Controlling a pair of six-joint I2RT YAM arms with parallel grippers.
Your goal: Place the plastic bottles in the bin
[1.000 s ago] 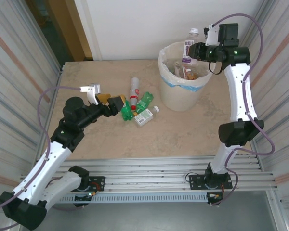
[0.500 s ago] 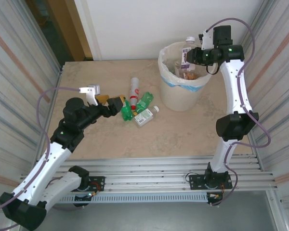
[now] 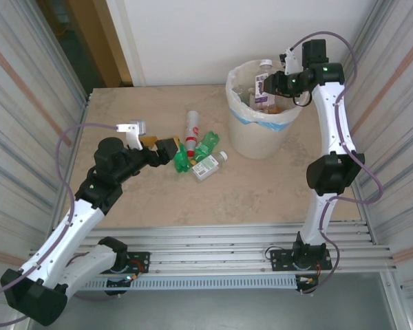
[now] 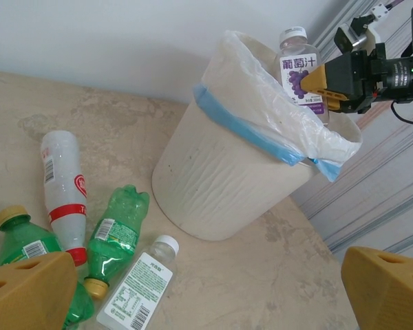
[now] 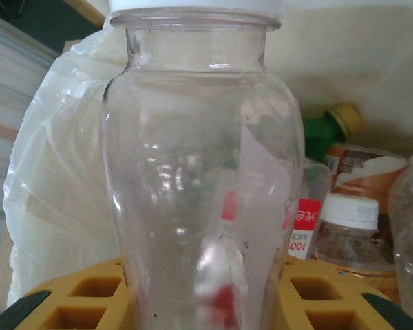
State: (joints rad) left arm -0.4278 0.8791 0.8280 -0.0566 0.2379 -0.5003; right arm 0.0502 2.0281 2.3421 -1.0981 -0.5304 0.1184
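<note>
So your right fingers [image 4: 328, 86] are clamping a bottle [image 4: 299, 69] over the bin [image 4: 220, 179]; left fingers [image 3: 166, 147] open, high above the counter.

Left arm [image 3: 74, 221]: we extend it forward from its base, bent at the elbow. Left gripper [image 3: 163, 145]: we hold the jaws wide apart, with one yellow finger [image 4: 27, 289] at each lower corner of the wrist view.

Right arm [image 3: 335, 130]: we stand it tall, with the elbow bent and the wrist turned to the left. Right gripper [image 3: 268, 85]: we press the yellow pads [image 5: 76, 295] against both sides of a clear bottle [image 3: 263, 74]. It stands upright between the fingers, its white cap above them.
</note>
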